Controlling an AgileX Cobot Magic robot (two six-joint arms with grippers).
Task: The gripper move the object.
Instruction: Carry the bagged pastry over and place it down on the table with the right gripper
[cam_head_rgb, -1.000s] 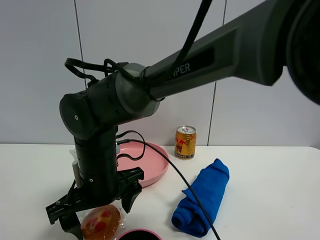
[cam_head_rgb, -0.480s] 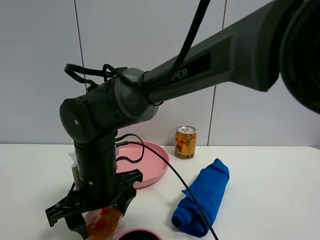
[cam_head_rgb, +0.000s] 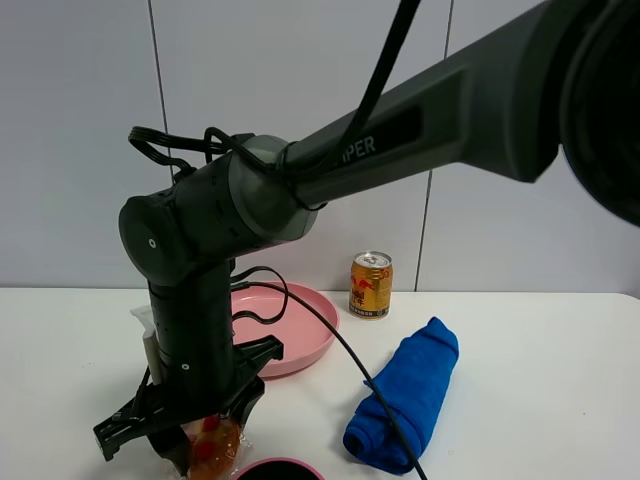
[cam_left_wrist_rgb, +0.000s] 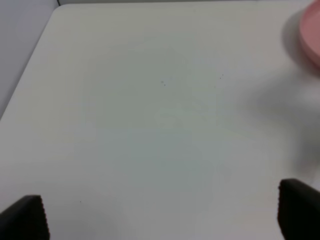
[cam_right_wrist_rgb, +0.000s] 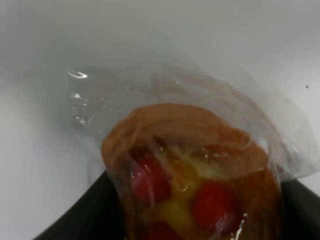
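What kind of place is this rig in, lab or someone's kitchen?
Probably a lab test bench: a bare white table against a plain panelled wall, a big robot arm, and loose props, a pink plate, a can and a blue cloth.

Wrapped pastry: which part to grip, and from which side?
Grip the pastry across its round body, coming down from above, with a finger on each side. Avoid the loose wrap: it flares out past the bun and would likely slip. The right gripper is shut on it this way.
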